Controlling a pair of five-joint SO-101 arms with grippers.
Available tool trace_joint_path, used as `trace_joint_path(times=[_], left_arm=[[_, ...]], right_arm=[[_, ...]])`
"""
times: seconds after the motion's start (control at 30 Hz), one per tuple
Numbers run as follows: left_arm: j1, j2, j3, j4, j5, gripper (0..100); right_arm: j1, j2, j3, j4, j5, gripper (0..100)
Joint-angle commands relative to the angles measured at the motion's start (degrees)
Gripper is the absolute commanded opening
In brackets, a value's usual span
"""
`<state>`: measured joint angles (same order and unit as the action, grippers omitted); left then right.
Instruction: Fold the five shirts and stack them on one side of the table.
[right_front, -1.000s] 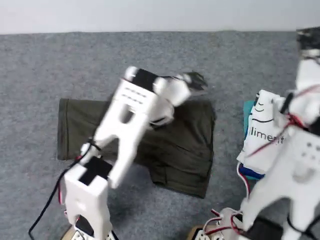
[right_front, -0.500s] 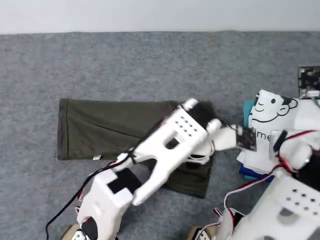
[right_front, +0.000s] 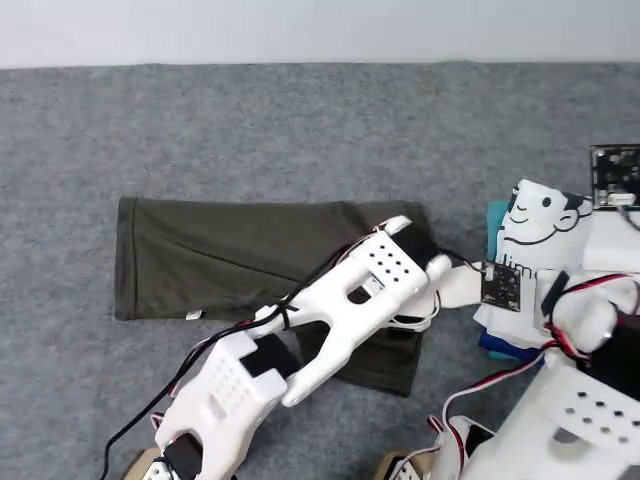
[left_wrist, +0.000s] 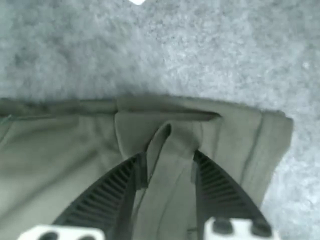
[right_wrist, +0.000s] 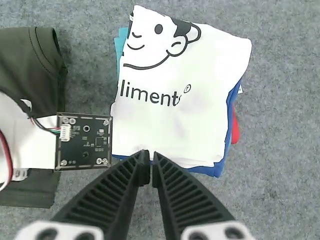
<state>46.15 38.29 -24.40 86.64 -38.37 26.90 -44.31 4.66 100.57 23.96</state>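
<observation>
An olive green shirt (right_front: 220, 255) lies partly folded in the middle of the grey table. My left arm (right_front: 370, 285) stretches across it to its right edge. There the left gripper (left_wrist: 167, 170) is low on the shirt (left_wrist: 225, 140), open, its fingers straddling a raised fold of fabric. At the table's right side sits a stack of folded shirts topped by a white shirt (right_front: 535, 225) with a cartoon face. My right gripper (right_wrist: 150, 162) hovers over the near edge of that white shirt (right_wrist: 180, 95), shut with nothing in it.
Blue (right_wrist: 227, 150), teal (right_wrist: 120, 45) and red (right_wrist: 235, 130) folded shirts peek out under the white one. The left arm's camera board (right_wrist: 82, 140) hangs between the olive shirt and the stack. Bare grey table (right_front: 300, 120) spreads beyond and left of the olive shirt.
My left arm swung from the olive shirt's far middle to its right edge and dropped low. The right arm drew back toward the near edge, uncovering the white shirt.
</observation>
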Motion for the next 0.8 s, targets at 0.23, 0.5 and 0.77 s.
trace_joint_path(times=[0.23,0.5,0.77], left_arm=[[0.35,3.16,-2.51,-3.25,1.85,13],[0.18,1.41,-6.90,3.69,1.58,0],[-1.41,-3.43,-9.10,7.30,1.41,0]], right_arm=[[0.66,-0.84,-0.26,2.24,0.00,2.9],[0.75,-0.75,-0.26,2.24,0.09,2.9],[0.75,-0.75,-0.26,2.24,0.00,2.9]])
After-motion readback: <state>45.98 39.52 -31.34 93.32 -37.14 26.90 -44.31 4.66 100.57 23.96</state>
